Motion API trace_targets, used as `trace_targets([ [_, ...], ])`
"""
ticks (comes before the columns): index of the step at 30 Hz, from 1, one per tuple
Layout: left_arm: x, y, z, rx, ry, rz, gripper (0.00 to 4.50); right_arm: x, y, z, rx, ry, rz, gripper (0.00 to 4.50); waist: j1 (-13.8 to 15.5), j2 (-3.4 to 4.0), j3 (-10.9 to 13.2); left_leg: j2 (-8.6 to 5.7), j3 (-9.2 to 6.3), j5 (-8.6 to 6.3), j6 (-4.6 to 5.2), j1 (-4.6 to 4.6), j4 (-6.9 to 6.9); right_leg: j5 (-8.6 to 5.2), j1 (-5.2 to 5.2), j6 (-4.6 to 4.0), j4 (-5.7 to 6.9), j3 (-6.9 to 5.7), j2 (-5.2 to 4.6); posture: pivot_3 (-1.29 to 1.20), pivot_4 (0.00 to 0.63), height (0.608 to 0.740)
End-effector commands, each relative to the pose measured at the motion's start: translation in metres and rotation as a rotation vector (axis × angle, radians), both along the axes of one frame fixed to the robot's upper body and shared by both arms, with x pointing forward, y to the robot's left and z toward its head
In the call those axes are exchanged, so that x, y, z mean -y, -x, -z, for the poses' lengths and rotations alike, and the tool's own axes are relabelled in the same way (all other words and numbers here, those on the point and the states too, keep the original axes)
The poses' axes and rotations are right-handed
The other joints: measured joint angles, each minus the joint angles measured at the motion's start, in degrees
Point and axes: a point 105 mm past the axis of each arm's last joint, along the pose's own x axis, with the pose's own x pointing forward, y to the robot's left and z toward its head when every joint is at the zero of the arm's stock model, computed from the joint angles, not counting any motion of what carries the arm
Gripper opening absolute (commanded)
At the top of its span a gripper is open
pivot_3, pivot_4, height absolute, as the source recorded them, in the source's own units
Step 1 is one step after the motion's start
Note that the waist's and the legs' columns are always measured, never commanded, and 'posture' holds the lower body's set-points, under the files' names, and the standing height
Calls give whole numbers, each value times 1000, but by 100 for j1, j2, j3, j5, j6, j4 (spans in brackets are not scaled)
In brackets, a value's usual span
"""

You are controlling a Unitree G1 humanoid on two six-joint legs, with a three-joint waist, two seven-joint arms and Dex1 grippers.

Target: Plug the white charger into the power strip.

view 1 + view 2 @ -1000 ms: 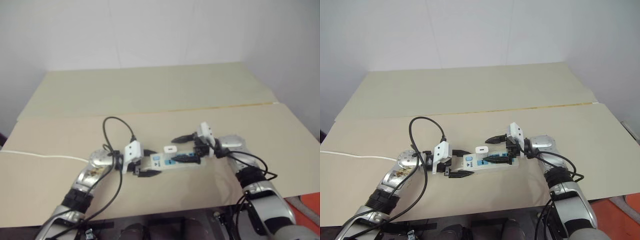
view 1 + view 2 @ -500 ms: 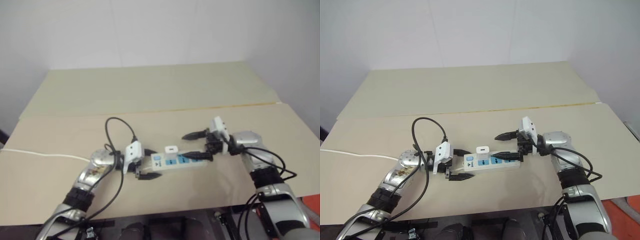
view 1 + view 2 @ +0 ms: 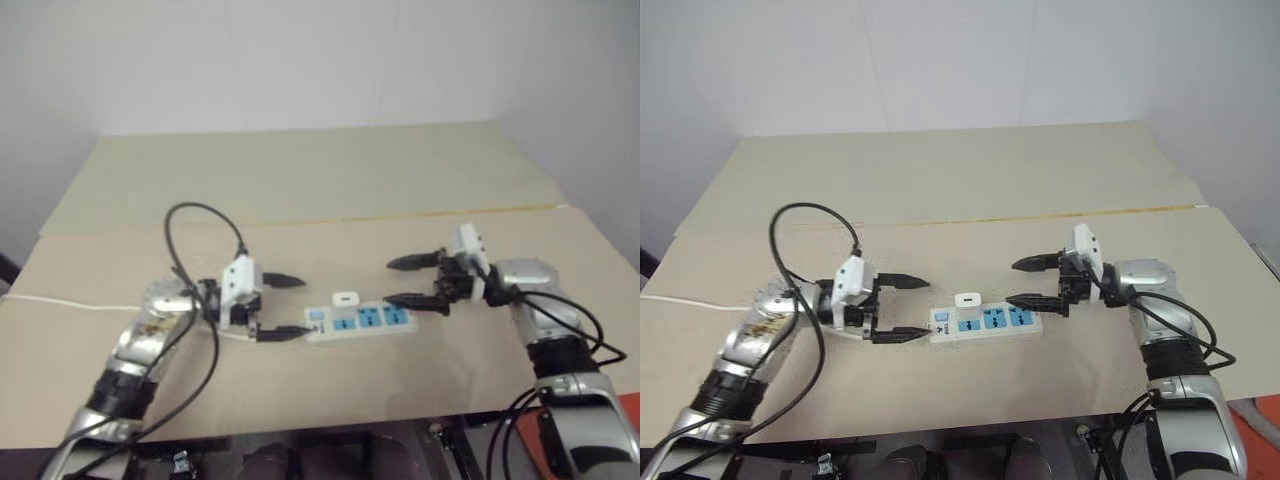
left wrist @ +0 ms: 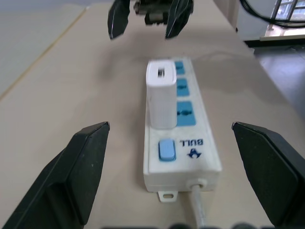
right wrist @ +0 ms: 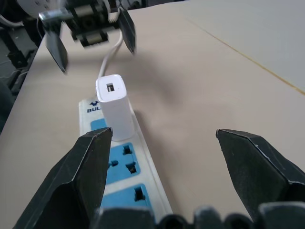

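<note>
A beige worktop [image 3: 970, 420] is backing onto a pale wall [image 3: 960, 60]; between the wide, empty left gripper [image 3: 902, 309] and right gripper [image 3: 1032, 282] the white charger [image 3: 966, 300] is standing in the power strip [image 3: 985, 322], its cord [image 3: 70, 304] running out of frame

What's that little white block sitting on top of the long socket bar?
The white charger stands upright on the power strip, beside its blue switch. Its prongs and the socket beneath are covered.

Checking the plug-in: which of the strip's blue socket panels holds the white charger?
The panel nearest the switch end: the white charger stands upright there on the power strip; the others sit bare.
</note>
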Motion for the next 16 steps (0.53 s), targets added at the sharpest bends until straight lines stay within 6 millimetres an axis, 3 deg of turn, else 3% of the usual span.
trace_targets([
  [1,-16,4,-20,46,-10,-29,4486,27,5,-21,55,-12,68,4162,13,3,6,0,0,0,0,0,-1,0,0,1,0,-1,1,0,150,740],
  [5,-34,10,-24,47,-58,-62,4486,57,13,-27,51,12,156,4162,5,0,13,-1,0,0,0,2,0,-1,8,2,-1,-3,2,0,150,740],
  [8,-34,17,-24,35,-63,-62,4486,84,23,-22,25,52,225,4162,15,0,18,1,0,1,0,3,-4,-3,8,4,-1,-3,6,0,150,740],
  [11,-36,23,-21,12,-58,-57,4486,96,33,-12,0,92,287,4162,29,-2,19,1,0,1,-1,6,-4,-4,14,6,-1,-3,6,0,150,740],
  [16,-22,24,-16,-8,-37,-11,4486,107,44,-4,-12,85,389,4162,22,-4,21,-1,2,3,-5,12,1,-6,14,7,-5,2,4,0,150,740],
])
